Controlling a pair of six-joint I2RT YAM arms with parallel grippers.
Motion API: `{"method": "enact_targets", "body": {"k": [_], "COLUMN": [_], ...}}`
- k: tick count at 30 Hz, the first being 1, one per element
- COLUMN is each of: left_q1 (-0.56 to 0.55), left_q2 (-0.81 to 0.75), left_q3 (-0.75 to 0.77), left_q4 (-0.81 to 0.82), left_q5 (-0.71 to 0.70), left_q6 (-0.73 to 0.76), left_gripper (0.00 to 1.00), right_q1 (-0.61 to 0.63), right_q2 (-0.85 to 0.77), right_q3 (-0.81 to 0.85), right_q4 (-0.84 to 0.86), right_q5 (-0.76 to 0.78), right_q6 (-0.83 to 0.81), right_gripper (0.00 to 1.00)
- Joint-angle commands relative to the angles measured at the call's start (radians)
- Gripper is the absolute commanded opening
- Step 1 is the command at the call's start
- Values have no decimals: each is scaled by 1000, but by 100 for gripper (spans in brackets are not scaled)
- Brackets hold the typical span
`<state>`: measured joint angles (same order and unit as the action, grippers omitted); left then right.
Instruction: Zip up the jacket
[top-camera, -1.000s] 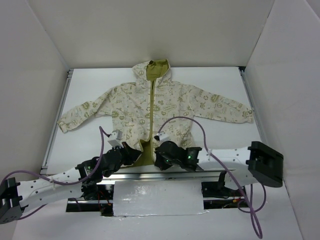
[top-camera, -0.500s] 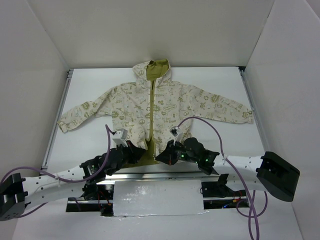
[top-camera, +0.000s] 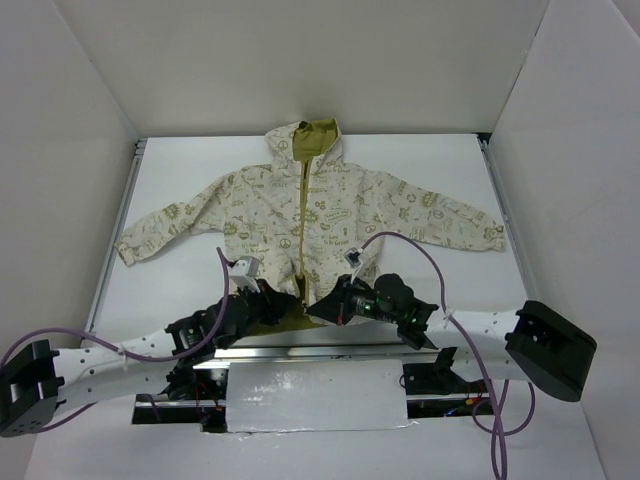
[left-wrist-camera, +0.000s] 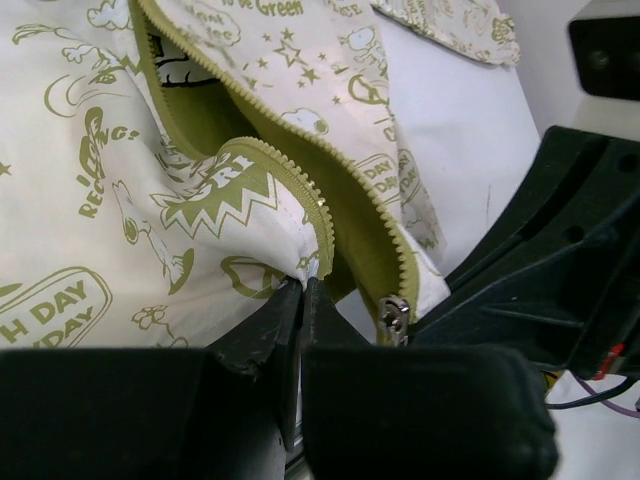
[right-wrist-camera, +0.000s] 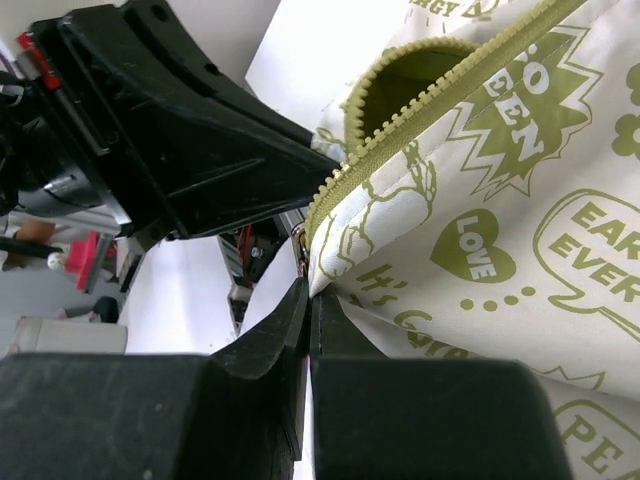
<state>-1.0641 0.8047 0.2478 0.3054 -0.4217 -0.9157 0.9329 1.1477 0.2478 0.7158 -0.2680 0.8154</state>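
Note:
The cream jacket (top-camera: 300, 215) with olive doodles lies flat on the table, hood at the far side, front open near the hem. My left gripper (top-camera: 272, 299) is shut on the bottom corner of the left front panel (left-wrist-camera: 250, 215). My right gripper (top-camera: 325, 305) is shut on the bottom corner of the right front panel (right-wrist-camera: 480, 200). The metal zipper slider (left-wrist-camera: 395, 315) hangs at the bottom of the right panel's olive zipper tape, close beside the left gripper (left-wrist-camera: 300, 290). In the right wrist view the right gripper (right-wrist-camera: 308, 290) pinches the hem just below the slider (right-wrist-camera: 300, 240).
White walls enclose the white table (top-camera: 180, 170) on three sides. A metal rail (top-camera: 310, 350) runs along the near edge, just below the hem. Purple cables loop over both arms.
Both grippers have moved a little away from the near edge and towards each other, lifting the two hem corners. The open wedge at the hem has narrowed.

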Motion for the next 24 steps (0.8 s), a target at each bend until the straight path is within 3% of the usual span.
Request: {"method": "enact_targets", "body": {"k": [1,7,24], "left_q1": [4,4,4], "left_q2": [-21,-50,-45], "left_q3": [-4,-53,-73], "left_q4": [98,167,207], "left_q5": [1,18,40], "left_q6": [12,0,-14], "left_gripper": [0,0,0], "right_q1": [-9,-26,-51], "right_q2": [26,95,165], "right_q3": [-10,-30,-19], "right_q4": [97,229,301], "right_q5": [9,-23,-45], "right_q6": [36,73,77], "right_gripper": [0,0,0]}}
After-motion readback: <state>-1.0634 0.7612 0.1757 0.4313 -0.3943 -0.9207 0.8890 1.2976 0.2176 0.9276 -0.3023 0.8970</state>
